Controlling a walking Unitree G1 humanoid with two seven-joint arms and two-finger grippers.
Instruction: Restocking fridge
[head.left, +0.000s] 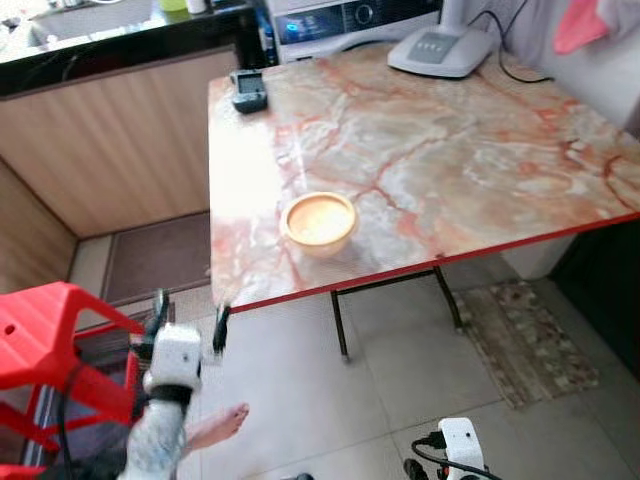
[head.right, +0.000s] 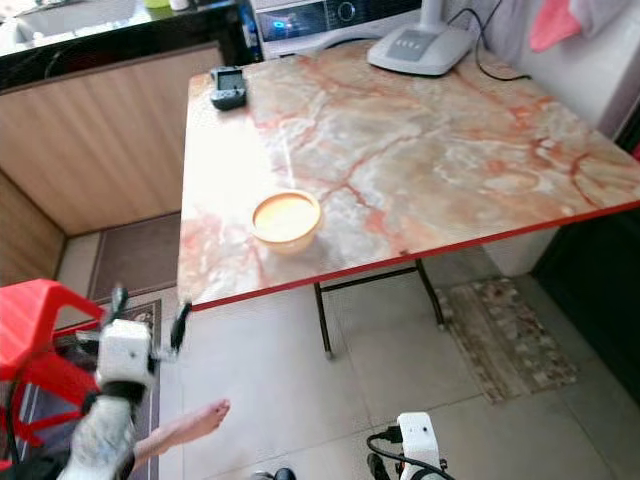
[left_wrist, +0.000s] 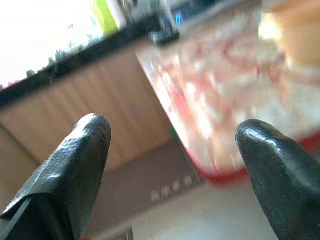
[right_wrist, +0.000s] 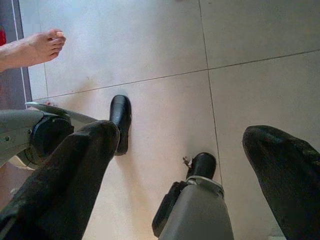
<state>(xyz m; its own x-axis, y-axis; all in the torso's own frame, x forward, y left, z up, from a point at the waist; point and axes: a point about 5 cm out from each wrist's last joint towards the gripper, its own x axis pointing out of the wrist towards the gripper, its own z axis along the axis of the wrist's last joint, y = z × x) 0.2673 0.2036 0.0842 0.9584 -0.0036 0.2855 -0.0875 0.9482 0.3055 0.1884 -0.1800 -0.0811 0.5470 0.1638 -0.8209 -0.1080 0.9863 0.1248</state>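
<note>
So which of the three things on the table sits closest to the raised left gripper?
The orange bowl, near the table's front edge. The dark handset and white appliance lie at the far side.
</note>
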